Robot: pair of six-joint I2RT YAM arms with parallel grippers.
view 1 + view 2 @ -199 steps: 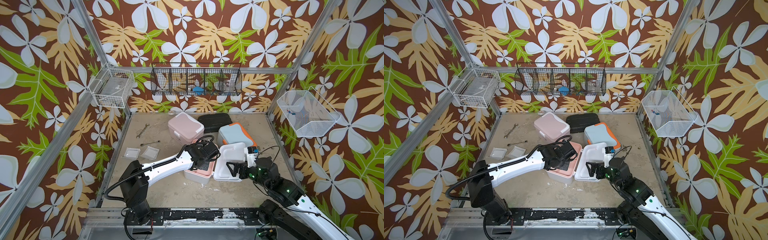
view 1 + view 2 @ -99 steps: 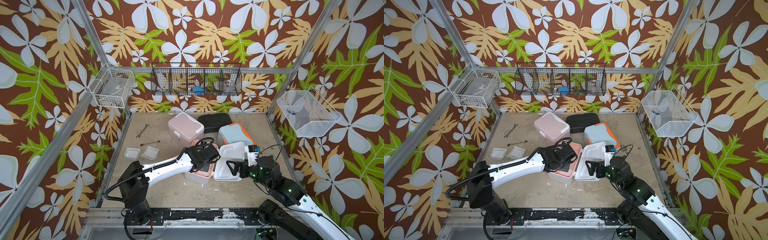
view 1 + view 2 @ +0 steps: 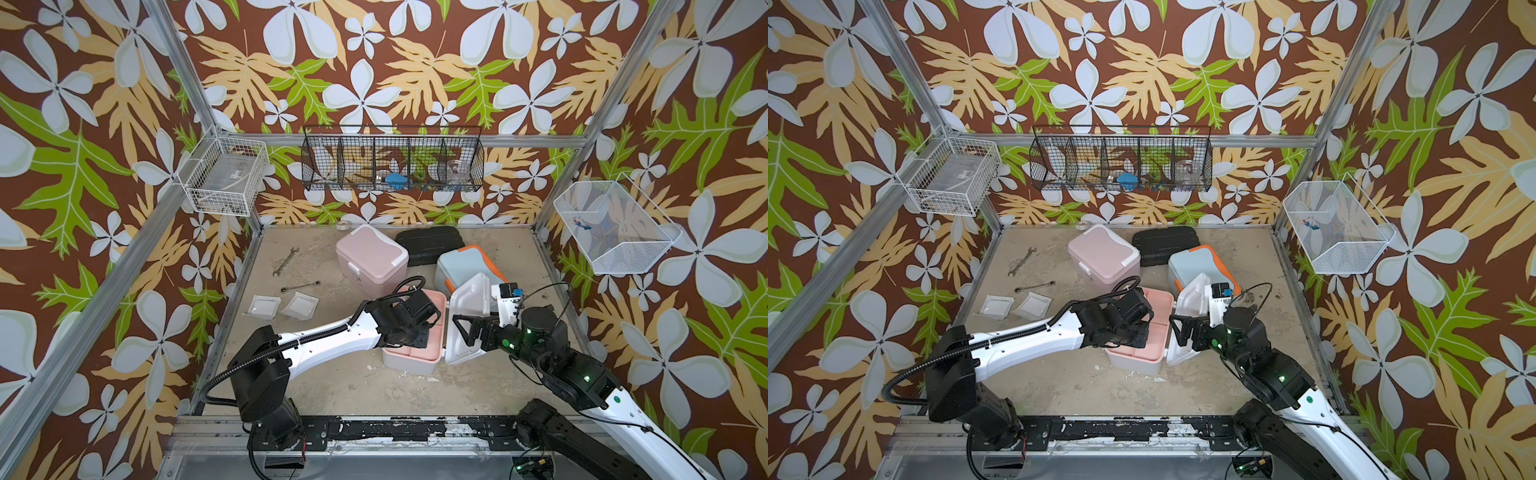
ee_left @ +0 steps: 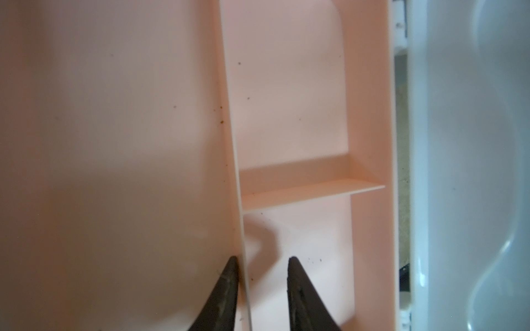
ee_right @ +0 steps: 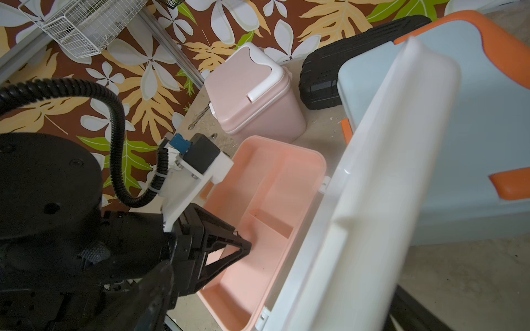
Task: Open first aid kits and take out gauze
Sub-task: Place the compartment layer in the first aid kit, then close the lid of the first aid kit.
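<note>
Presently, gauze packets (image 3: 263,306) lie near the open kit (image 3: 409,360); probably light, slippery, pinch an edge. Left gripper (image 4: 262,259), parted, straddles its tray divider (image 4: 235,172); right gripper (image 3: 469,332) gapes at its lid (image 3: 469,299).

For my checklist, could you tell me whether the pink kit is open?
No, the pink kit has its lid down flush on the base.

White rounded plastic first aid kit with peach tray (image 3: 1133,360) stands lid-up mid-table, both arms at it.
Left gripper (image 3: 1142,332) dips into the tray; right gripper (image 3: 1179,330) sits at the raised white lid (image 3: 1194,299). Closed pink kit (image 3: 1102,257), light blue and orange kit (image 3: 1200,266), black ribbed case (image 3: 1165,245) behind. Two clear-packed white gauze squares (image 3: 994,306) (image 3: 1032,305) and two metal wrenches (image 3: 1022,262) (image 3: 1034,287) lie left.
</note>
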